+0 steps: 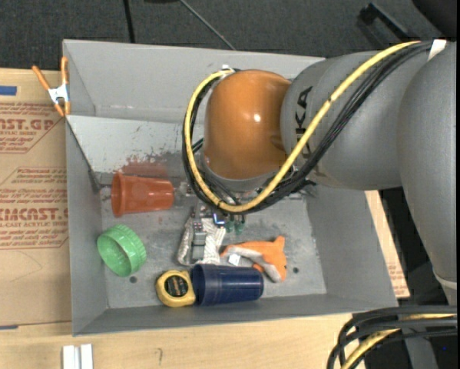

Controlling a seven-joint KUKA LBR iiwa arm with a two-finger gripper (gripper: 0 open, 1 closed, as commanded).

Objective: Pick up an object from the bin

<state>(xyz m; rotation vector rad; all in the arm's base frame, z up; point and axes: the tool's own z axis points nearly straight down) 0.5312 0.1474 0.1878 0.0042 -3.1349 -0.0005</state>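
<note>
While the green ring (122,250) lies well left of the dark blue cup (228,284), the crumpled silvery packet (197,243), the likeliest pick, sits just above that cup. Its long axis runs upward, just left of the gripper (226,223); whether the gripper is open, I cannot tell.

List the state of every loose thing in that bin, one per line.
Orange cup: lying on its side.
Blue cup: lying on its side, against the tape measure.
Tape measure: lying flat.
Green ring: open side up, slightly tilted.
Orange plush toy: lying flat.
Silver packet: crumpled.
</note>
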